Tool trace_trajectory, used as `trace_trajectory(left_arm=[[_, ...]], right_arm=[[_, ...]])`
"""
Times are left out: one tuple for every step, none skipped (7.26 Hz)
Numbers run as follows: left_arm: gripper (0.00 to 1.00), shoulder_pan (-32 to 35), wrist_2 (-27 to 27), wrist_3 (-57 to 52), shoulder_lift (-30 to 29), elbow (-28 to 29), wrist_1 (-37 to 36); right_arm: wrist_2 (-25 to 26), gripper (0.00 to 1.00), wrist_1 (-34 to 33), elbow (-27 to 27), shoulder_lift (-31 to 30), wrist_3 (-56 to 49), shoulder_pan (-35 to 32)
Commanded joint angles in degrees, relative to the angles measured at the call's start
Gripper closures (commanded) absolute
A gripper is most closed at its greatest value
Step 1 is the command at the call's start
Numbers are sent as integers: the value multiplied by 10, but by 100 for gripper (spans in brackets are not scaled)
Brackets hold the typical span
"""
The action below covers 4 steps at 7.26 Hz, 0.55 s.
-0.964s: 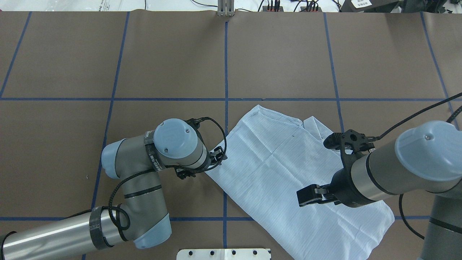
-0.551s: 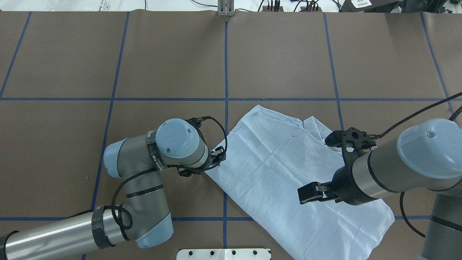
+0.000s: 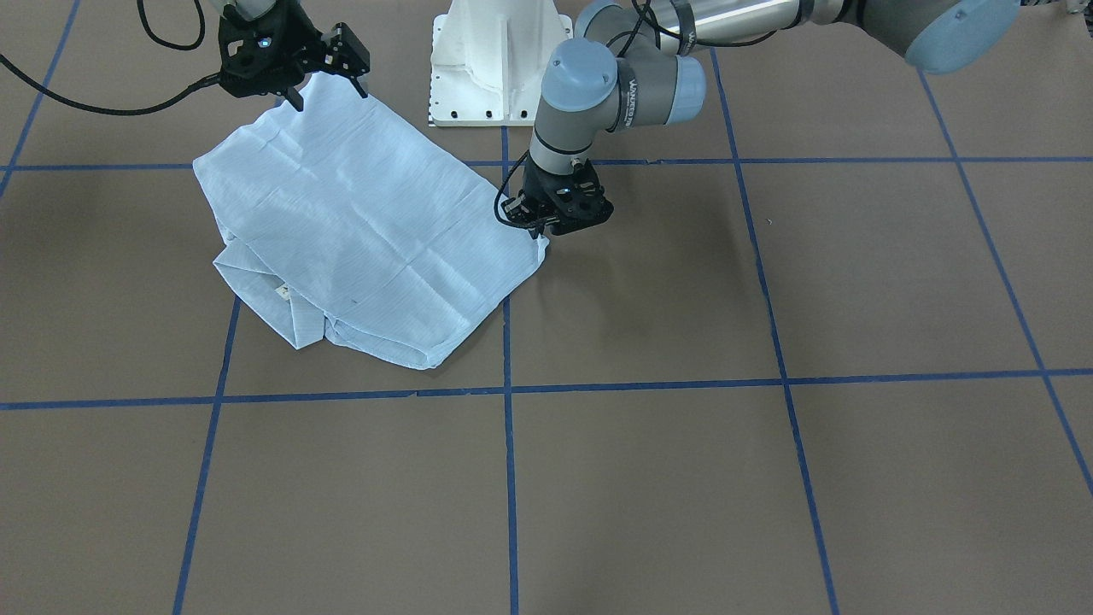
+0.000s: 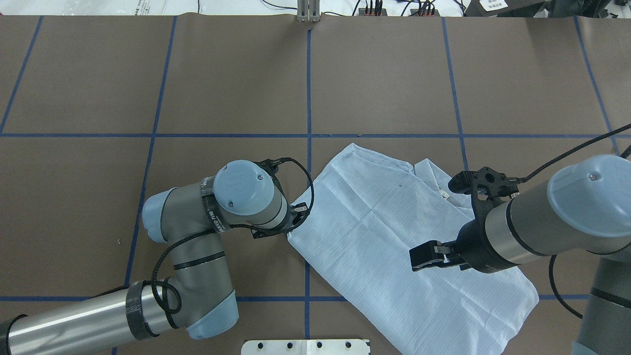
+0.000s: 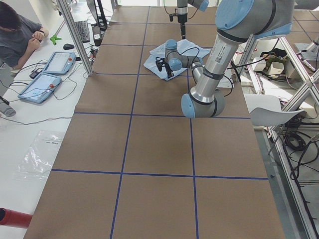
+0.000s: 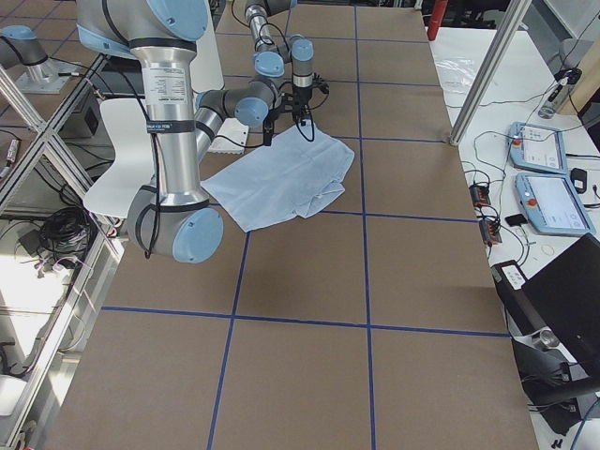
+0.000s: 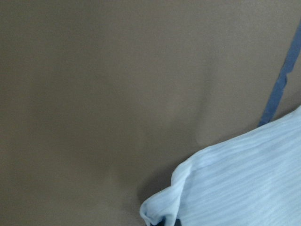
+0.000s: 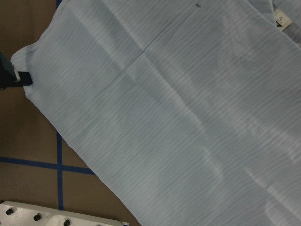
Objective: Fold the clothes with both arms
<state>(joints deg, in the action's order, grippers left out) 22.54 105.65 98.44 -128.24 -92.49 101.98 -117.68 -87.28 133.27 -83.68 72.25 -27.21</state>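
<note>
The light-blue shirt (image 4: 394,236) lies folded flat on the brown table, right of centre and near the robot, its collar end and small white label (image 4: 445,195) on the far right side. My left gripper (image 4: 296,217) is at the shirt's left corner, shut on a bunched bit of its edge (image 7: 160,209). In the front view the same gripper (image 3: 542,235) sits low on that corner of the shirt (image 3: 359,231). The right gripper (image 4: 419,259) hovers open above the shirt's near right part, touching nothing. Striped cloth (image 8: 164,117) fills the right wrist view.
The white pedestal base (image 3: 499,60) stands just behind the shirt, and its plate (image 4: 305,346) shows at the near table edge. Blue tape lines (image 4: 308,98) grid the table. A person (image 5: 15,35) sits with tablets (image 5: 50,74) beyond the far edge.
The left gripper has pressed in on the shirt's left corner, and that edge has shifted slightly to the right. The right arm has barely moved.
</note>
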Motion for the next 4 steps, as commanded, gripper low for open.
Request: trace_trajectory(left_arm=[[100, 27, 1, 0, 0, -3, -5], [100, 54, 0, -2, 0, -1, -4], [100, 81, 1, -31, 0, 1, -5], [100, 104, 1, -56, -1, 5, -5]], right_arm=[[5, 0, 1, -3, 4, -2, -7], [20, 0, 1, -11, 33, -1, -10], [32, 0, 2, -30, 50, -1, -19], [46, 0, 2, -47, 71, -1, -26]])
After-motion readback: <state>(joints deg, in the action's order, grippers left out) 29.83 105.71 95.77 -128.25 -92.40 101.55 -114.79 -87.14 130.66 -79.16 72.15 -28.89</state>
